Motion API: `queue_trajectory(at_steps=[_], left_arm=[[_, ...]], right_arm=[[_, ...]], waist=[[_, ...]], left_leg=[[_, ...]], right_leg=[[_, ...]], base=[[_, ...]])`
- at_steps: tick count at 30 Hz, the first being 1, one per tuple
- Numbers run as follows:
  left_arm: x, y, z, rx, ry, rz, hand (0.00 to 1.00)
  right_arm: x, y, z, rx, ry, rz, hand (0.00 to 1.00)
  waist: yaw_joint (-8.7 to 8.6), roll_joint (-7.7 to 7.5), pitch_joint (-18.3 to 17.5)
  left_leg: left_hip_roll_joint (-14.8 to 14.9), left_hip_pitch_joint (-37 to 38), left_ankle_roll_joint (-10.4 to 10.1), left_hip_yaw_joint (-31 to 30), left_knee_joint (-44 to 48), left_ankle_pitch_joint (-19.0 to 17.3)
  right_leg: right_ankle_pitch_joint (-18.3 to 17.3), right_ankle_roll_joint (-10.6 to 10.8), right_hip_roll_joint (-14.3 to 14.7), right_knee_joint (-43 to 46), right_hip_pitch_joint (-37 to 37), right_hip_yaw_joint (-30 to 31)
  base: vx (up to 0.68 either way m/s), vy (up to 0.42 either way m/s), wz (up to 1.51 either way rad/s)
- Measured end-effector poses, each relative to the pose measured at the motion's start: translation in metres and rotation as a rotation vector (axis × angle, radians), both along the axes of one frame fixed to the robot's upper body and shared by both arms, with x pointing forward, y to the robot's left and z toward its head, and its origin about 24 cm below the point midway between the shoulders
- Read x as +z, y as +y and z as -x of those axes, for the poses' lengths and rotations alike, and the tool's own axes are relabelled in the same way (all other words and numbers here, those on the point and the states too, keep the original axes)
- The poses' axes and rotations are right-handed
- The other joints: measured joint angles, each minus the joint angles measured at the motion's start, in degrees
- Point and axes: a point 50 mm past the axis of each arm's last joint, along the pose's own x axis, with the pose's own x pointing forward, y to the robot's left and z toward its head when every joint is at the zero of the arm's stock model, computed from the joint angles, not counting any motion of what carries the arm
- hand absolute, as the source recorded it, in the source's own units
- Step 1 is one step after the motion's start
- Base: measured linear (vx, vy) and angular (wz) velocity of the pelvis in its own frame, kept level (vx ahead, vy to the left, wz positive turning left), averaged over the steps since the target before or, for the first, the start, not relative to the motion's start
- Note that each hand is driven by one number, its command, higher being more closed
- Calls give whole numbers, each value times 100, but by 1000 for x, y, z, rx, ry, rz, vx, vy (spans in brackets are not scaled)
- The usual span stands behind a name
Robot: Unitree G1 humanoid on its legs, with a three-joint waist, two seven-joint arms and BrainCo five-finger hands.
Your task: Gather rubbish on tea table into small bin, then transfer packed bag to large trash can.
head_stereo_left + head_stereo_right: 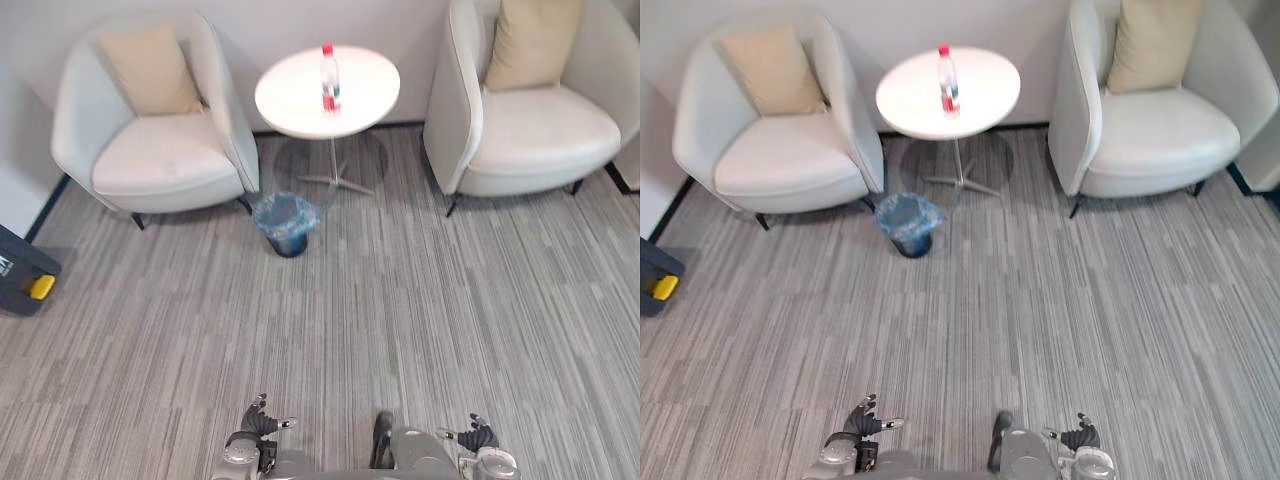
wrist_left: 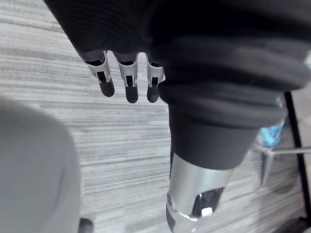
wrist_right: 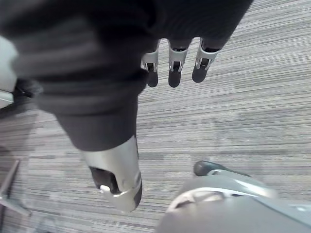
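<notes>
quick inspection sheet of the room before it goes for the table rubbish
surface: round white table on a thin metal foot, between the left armchair and the right armchair.
job's things: bottle with a red cap, upright on the table; bin lined with a blue bag, on the carpet in front of the table's foot.
clutter: dark box with a yellow part, on the floor at far left.
hands: left hand and right hand both open, empty, low over the carpet, well short of the table.
cables: nothing seen.
surroundings: grey striped carpet, pale wall behind.
</notes>
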Motion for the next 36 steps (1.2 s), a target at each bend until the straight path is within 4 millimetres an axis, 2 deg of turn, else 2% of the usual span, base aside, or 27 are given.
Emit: queue_trajectory(at_steps=[1,3,6,7,8,9,10,11,12,13,15,16,17,18,19,21,22,24,26,27,28,29,31,33,34,35,36], left_arm=[[1,0,-3,0,-12,-1,0],[3,2,-5,10,-27,-2,0],[5,2,-9,22,-52,3,0],[5,2,-9,21,-54,4,0],[5,2,-8,22,-53,3,0],[5,3,-7,23,-51,3,0],[6,8,-9,20,-55,-11,0],[7,13,-11,17,-61,-26,0],[8,15,-13,16,-66,-30,0],[9,15,-17,12,-73,-32,0],[8,15,-15,2,-63,-36,0],[7,18,-13,-19,-52,-51,0],[7,20,-12,-29,-45,-58,0],[6,20,-10,-56,-32,-67,0],[4,19,-8,-66,-20,-68,0],[3,18,-4,-66,-7,-67,0],[2,17,-4,-64,2,-64,0],[2,16,-3,-70,6,-62,0],[0,17,1,-83,21,-70,0],[0,18,1,-84,24,-74,0],[0,14,1,-81,25,-63,0],[-1,10,2,-93,27,-48,0],[-2,6,2,-96,30,-34,0],[-2,3,2,-103,31,-28,0],[-2,0,1,-88,27,-13,0],[-2,-2,1,-76,24,-3,0],[0,-4,-2,-66,7,4,0]], right_arm=[[1,-1,-2,-9,-6,-3,0],[3,0,-11,-9,-28,-4,0],[2,4,-12,-28,-35,-23,0],[1,5,-10,-33,-33,-26,0],[1,3,-8,-39,-28,-23,0],[1,3,-7,-40,-24,-23,0],[0,8,-7,-32,-23,-33,0],[-2,13,-6,-29,-20,-48,0],[-2,15,-5,-29,-17,-52,0],[-3,15,-4,-30,-15,-52,0],[-3,17,-6,-25,-18,-58,0],[-4,22,-5,-9,-13,-70,0],[-3,22,-6,-12,-20,-77,0],[-3,20,-8,-4,-23,-73,0],[-2,19,-8,9,-22,-64,0],[0,17,-13,24,-36,-53,0],[3,14,-20,31,-56,-43,0],[6,9,-24,34,-74,-28,0],[6,8,-23,33,-70,-23,0],[3,8,-14,31,-40,-30,0],[3,5,-13,28,-33,-20,0],[3,2,-12,26,-29,-13,0],[2,2,-8,19,-18,-13,0],[0,3,-5,13,-5,-18,0],[-2,4,0,9,13,-23,0],[-3,4,4,6,25,-27,0],[-4,3,8,2,37,-24,0]], waist=[[33,8,-4],[81,35,5],[177,-10,23],[170,-10,23],[176,36,4],[214,27,-5],[302,-78,-55],[310,-340,-126],[312,-431,-138],[321,-499,-141],[315,-500,-142],[311,-525,-151],[305,-530,-149],[278,-538,-147],[209,-512,-151],[146,-423,-142],[129,-321,-98],[34,-236,-57],[-24,-278,-59],[-19,-297,-43],[7,-178,-45],[-17,-115,-61],[-78,-109,-63],[-162,-94,-54],[-158,-75,-15],[-142,-109,25],[-60,-52,46]], left_leg=[[26,-373,179,186,190,-110],[-15,-919,312,478,-199,-191],[-565,-1123,236,400,-2691,-70],[-665,-1068,186,391,-3207,64],[-791,-992,230,383,-4235,523],[-790,-950,408,332,-4254,885],[-928,-903,720,374,-4209,1105],[-1121,-1030,858,398,-3977,819],[-1201,-1104,910,404,-3810,652],[-1308,-1120,997,435,-3584,386],[-1399,-849,1081,508,-3514,120],[-1472,-570,1143,525,-3525,-17],[-1504,-431,1176,502,-3526,-97],[-1569,-90,1220,440,-3634,-183],[-1585,267,1226,349,-3865,-189],[-1499,602,1221,250,-4120,-185],[-1341,859,1220,198,-4253,-185],[-1172,997,1218,97,-4324,-186],[-1072,1144,956,102,-4328,-212],[-1040,1304,644,73,-4332,-361],[-901,1342,565,45,-4354,-405],[-807,1379,295,24,-4377,-204],[-716,1381,237,-68,-4138,-136],[-533,1054,147,-177,-3250,-109],[-339,720,-100,-182,-2341,-15],[-223,552,-135,-146,-1875,-73],[-39,321,-94,57,-1291,-230]], right_leg=[[-26,11,6,-176,254,32],[-64,78,-8,-343,438,165],[-250,355,-180,-407,705,428],[-303,408,-204,-423,766,458],[-477,569,-188,-423,888,563],[-553,643,-189,-410,938,634],[-659,780,-281,-435,1025,751],[-778,881,-496,-380,1024,755],[-857,938,-595,-264,985,763],[-994,1026,-748,185,857,867],[-1060,1277,-919,1739,328,1264],[-977,1985,-1037,2882,-66,1422],[-1027,2076,-1038,3383,-224,1481],[-1142,1897,-1052,4093,-465,1416],[-1312,1557,-1058,4303,-666,1131],[-1506,1170,-1006,4050,-897,662],[-1585,1014,-910,3446,-1266,363],[-1480,930,-795,2756,-1552,305],[-705,926,-717,1482,-1698,402],[255,760,-731,1068,-1644,419],[303,706,-611,1136,-1593,366],[121,623,-555,1375,-1630,369],[-235,589,-540,1447,-1492,237],[-363,581,-440,1140,-1098,59],[-372,555,-330,749,-653,-51],[-376,536,-266,583,-444,-90],[-407,442,-165,330,-79,-143]], base=[[292,-75,-15],[269,2,-42],[249,106,-41],[446,235,-30],[403,232,-29],[537,293,-39],[466,202,-26],[571,204,-14],[462,141,9],[466,164,5],[504,191,-3],[470,134,4],[473,71,16],[470,31,30],[456,15,34],[399,-44,30],[436,-113,22],[394,-162,31],[383,-202,41],[326,-178,17],[440,-259,17],[306,-217,4],[321,-271,24],[266,-255,47],[169,-142,47],[191,-135,42],[134,-80,18]])
